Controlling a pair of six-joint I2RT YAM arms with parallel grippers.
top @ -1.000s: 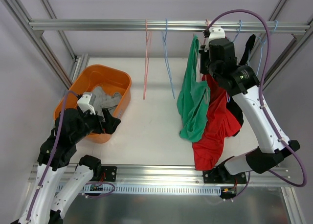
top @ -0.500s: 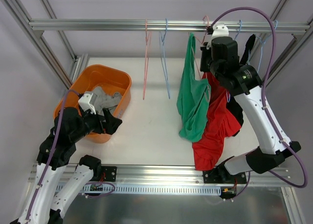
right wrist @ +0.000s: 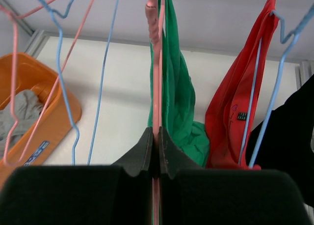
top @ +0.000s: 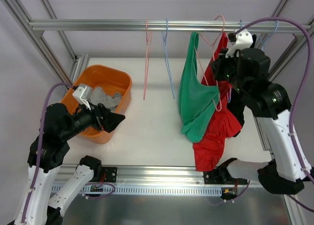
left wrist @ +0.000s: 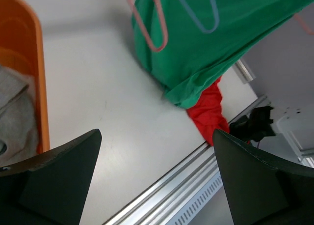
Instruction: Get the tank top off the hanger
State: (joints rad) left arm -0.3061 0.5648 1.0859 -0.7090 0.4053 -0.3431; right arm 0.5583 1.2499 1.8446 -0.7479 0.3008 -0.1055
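The right tool (right wrist: 154,142) is pinched tight on the wire of a pink hanger (right wrist: 155,63), which runs straight up from between its fingers. The green tank top (top: 196,97) is on that hanger. One strap is up by the rail (top: 122,25) and the rest sags down in a bunch above the right half of the desk (top: 147,122). I cannot tell whether the hanger's hook sits on the rail.

A red garment (top: 218,131) hangs against the tank top on its right side, with a black one (top: 239,109) behind it.

The left tool (left wrist: 157,136) is spread wide with nothing in it. It is well above the desk, at the right edge of the orange bin (top: 105,75) that holds grey cloth (top: 105,97). Two bare hangers, one pink (top: 146,63) and one blue (top: 169,63), dangle from the rail between the bin and the tank top.
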